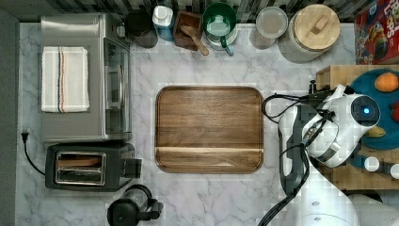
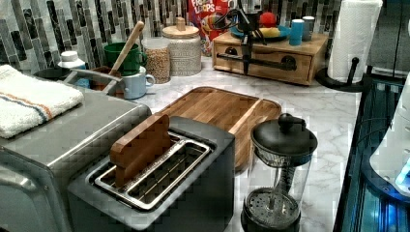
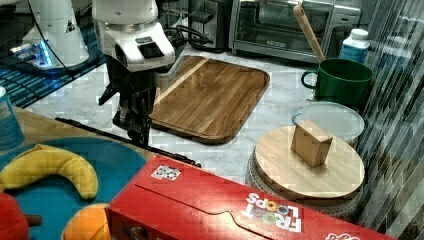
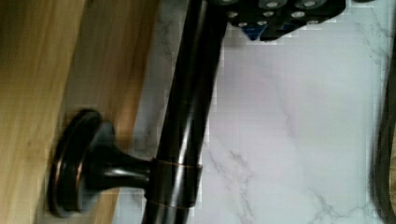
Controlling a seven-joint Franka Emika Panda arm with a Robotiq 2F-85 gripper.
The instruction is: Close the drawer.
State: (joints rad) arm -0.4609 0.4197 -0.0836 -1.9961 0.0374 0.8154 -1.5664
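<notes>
The drawer [image 2: 270,66] is a light-wood front with a long black bar handle [image 2: 273,62], set in the wooden box at the back of the left view; its front looks about flush with the box. My gripper [image 2: 247,57] hangs straight down at the middle of the handle. In the right view my gripper [image 3: 137,131] stands right against the handle [image 3: 90,128]. The wrist view shows the handle [image 4: 187,116] and its round mount close up beside the drawer front [image 4: 42,70], with part of my gripper [image 4: 275,11] on the bar's outer side.
A brown board [image 1: 209,129] lies mid-counter. A toaster [image 1: 89,167], toaster oven [image 1: 84,77] and coffee press [image 2: 280,179] stand at the top view's left. A blue plate [image 1: 369,92] with fruit tops the box. A cereal box [image 3: 225,205] and lidded jar [image 3: 310,165] are nearby.
</notes>
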